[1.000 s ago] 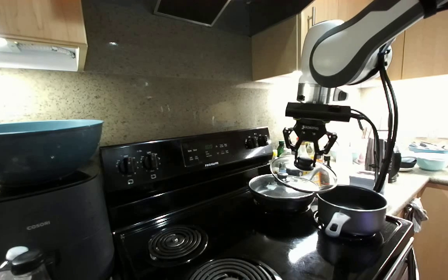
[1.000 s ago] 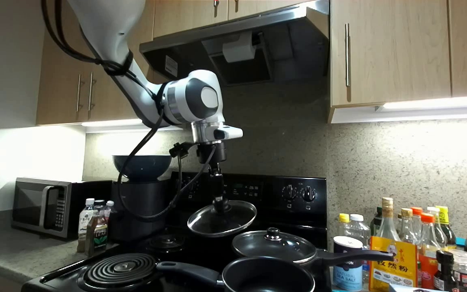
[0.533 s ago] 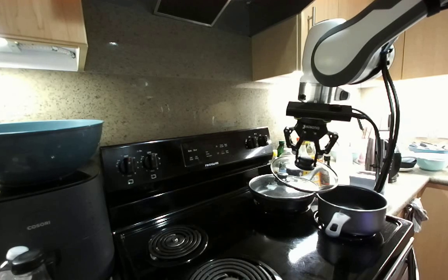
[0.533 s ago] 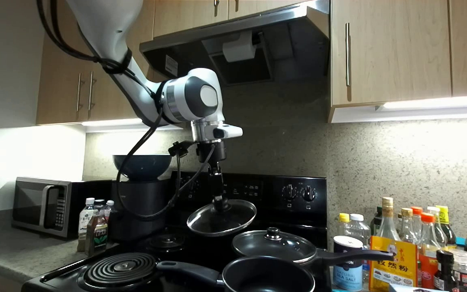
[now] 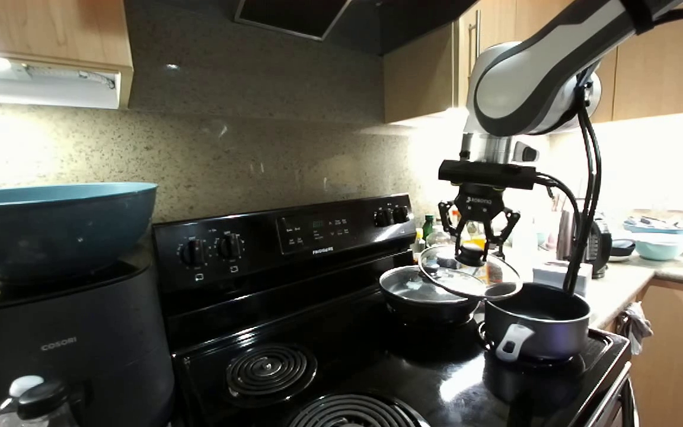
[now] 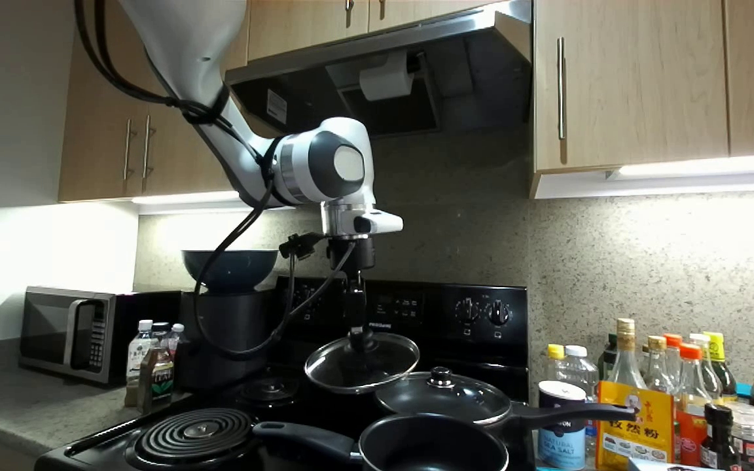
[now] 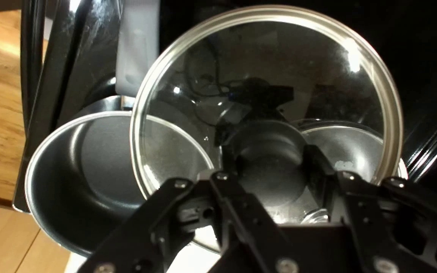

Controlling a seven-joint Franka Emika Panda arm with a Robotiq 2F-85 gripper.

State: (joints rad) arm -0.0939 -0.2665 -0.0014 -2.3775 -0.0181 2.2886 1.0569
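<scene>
Evidently the jaws are clamped on the black knob [image 7: 268, 167] of a glass lid [image 7: 264, 102], which hangs tilted, filling the upper middle of the wrist view. Held only by that rounded knob, it could pivot or slip and strike the covered pan [image 5: 430, 312] or saucepan [image 5: 546, 332].

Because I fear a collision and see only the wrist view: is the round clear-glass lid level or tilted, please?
Observer: Tilted: in both exterior views the round clear-glass lid slants beneath the black two-finger pincer.
Operator: Where is the handle of the round black pan at the right of my picture?
Observer: In an exterior view it crosses in front of the blue cylindrical salt canister.
Operator: Does something hang higher up?
Observer: Yes, a white paper roll, at the underside of the dark metal range hood.
</scene>
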